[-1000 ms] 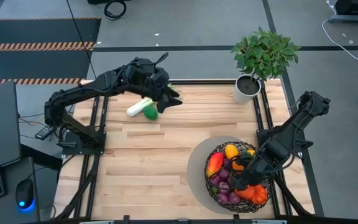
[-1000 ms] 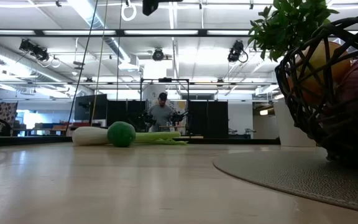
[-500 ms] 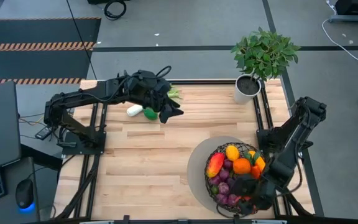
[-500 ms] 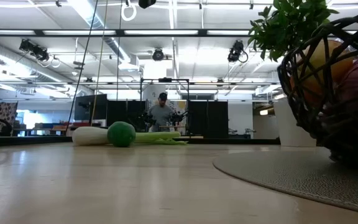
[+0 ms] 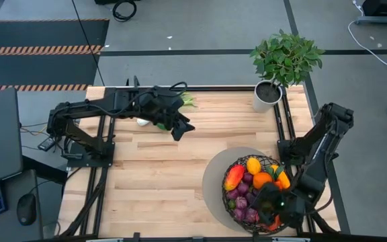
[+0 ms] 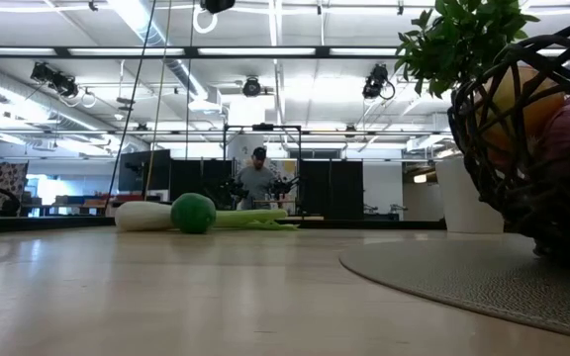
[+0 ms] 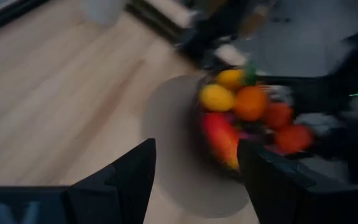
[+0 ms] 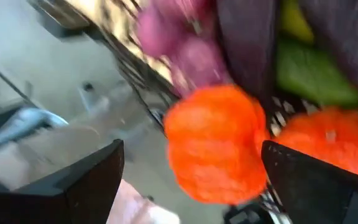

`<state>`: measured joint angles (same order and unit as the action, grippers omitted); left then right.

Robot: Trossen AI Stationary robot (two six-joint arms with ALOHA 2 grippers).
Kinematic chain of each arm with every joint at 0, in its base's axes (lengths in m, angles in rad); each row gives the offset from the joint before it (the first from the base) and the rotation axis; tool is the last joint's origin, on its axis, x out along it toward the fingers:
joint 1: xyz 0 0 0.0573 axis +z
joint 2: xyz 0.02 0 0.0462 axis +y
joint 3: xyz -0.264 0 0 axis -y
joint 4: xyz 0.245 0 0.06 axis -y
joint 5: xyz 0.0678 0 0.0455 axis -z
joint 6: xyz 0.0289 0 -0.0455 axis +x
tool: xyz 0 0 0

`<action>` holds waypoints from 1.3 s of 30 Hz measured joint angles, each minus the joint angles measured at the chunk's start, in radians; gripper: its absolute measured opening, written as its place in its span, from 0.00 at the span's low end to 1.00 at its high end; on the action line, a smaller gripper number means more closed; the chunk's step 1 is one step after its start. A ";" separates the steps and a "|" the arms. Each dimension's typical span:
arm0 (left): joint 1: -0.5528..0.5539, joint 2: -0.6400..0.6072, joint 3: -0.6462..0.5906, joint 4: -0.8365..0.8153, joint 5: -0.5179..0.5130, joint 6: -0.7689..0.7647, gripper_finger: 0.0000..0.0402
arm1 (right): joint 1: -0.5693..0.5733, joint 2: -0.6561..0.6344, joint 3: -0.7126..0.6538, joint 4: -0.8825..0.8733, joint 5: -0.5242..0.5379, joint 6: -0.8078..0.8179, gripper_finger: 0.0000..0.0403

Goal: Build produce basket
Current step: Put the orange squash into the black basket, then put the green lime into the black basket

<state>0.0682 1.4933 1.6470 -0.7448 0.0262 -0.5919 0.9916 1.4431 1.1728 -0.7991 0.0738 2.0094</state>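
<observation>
Woven dark wire forms the basket [image 5: 252,193], which sits on a round grey mat [image 5: 213,176] in the lower right of the high view, on the pale wooden bench [image 5: 153,175]. It holds mixed produce [image 5: 250,181]: a yellow and an orange fruit, a red pepper, purple pieces. The right end effector [image 5: 274,208] hangs at the basket's lower right edge with its fingers [image 8: 73,186] spread wide, gripping nothing, 2 orange pumpkin-like pieces [image 8: 213,143] showing between them. The left end effector [image 5: 180,126] is at the upper middle of the high view, above the bench; its fingers [image 7: 120,180] stand apart with nothing between them. Just beside it a leek [image 6: 146,215] lies with a green lime [image 6: 193,213] touching it. A potted plant [image 5: 284,60] stands at the upper right corner. Far behind, a person [image 6: 257,178] stands in the room.
</observation>
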 joint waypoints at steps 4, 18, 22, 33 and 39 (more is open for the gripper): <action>0.053 0.000 0.000 -0.177 -0.120 0.002 0.57 | 0.000 -0.058 0.000 0.009 0.148 0.000 0.92; 0.499 0.148 -0.002 -0.483 -0.031 0.460 0.57 | -0.189 -0.216 0.000 -0.005 0.530 -0.266 0.90; 0.599 0.267 -0.003 -0.515 0.016 0.553 0.57 | -0.330 -0.252 0.000 0.003 0.539 -0.355 0.90; 0.710 0.451 -0.003 -0.478 0.174 0.686 0.58 | -0.609 -0.286 0.000 0.028 0.394 -0.509 0.90; 0.709 0.485 -0.002 -0.455 0.172 0.751 0.58 | -0.706 -0.286 0.000 0.027 0.298 -0.591 0.90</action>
<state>0.7772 1.9780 1.6447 -1.1995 0.1984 0.1589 0.2852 1.1576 1.1728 -0.7716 0.3719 1.4181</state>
